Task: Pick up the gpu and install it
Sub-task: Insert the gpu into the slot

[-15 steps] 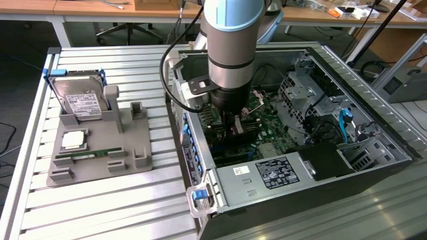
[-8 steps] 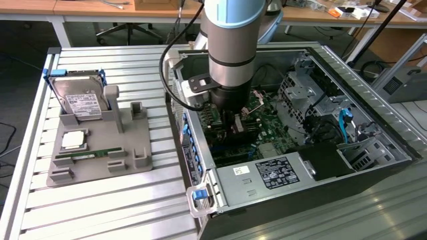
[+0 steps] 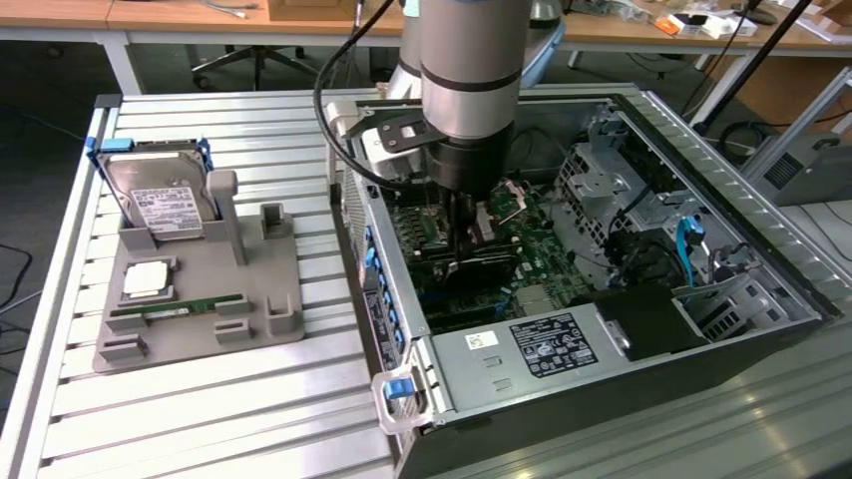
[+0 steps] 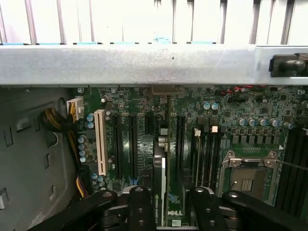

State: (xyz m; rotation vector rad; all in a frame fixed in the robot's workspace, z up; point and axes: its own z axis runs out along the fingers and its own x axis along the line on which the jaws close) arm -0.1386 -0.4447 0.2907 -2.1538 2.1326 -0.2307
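Gpu stands edge-on btwn parted fingers (no grip), in mobo slot.

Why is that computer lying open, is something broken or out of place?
Nothing stands out. The computer case has its side off for work, the gpu stands on edge among the motherboard slots, and spare parts sit neatly in the grey holder.

Case wall near gpu (tight)

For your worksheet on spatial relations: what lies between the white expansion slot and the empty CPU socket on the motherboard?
In the wrist view, the gpu stands edge-on among black slots between the white slot and CPU socket.
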